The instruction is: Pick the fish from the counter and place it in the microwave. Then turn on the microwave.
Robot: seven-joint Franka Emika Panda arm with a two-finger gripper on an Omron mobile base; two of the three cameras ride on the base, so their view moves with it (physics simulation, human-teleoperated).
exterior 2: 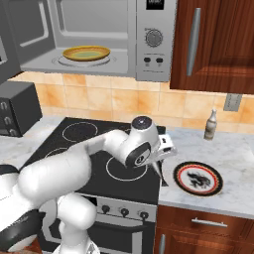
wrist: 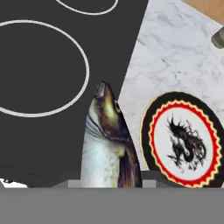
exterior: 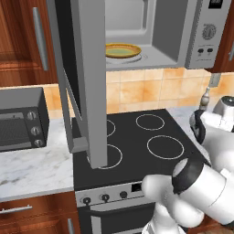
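Observation:
The fish [wrist: 107, 144], silvery with a dark back, rises from the bottom of the hand view, its head over the edge where stovetop meets counter [wrist: 175, 57]. In the right base view my gripper [exterior 2: 161, 158] hangs low above that edge, shut on the fish [exterior 2: 159, 174], which dangles beneath it as a thin grey sliver. The microwave [exterior 2: 154, 39] hangs above the stove with its door [exterior: 89, 68] swung wide open to the left. A yellow plate [exterior 2: 87, 52] sits inside its cavity.
A red-rimmed plate with a dark marking [exterior 2: 198, 178] lies on the counter right of the gripper. A small bottle [exterior 2: 211, 125] stands at the back wall. The black stovetop [exterior 2: 84, 144] lies to the left, and a dark toaster oven [exterior: 20, 119] beyond it.

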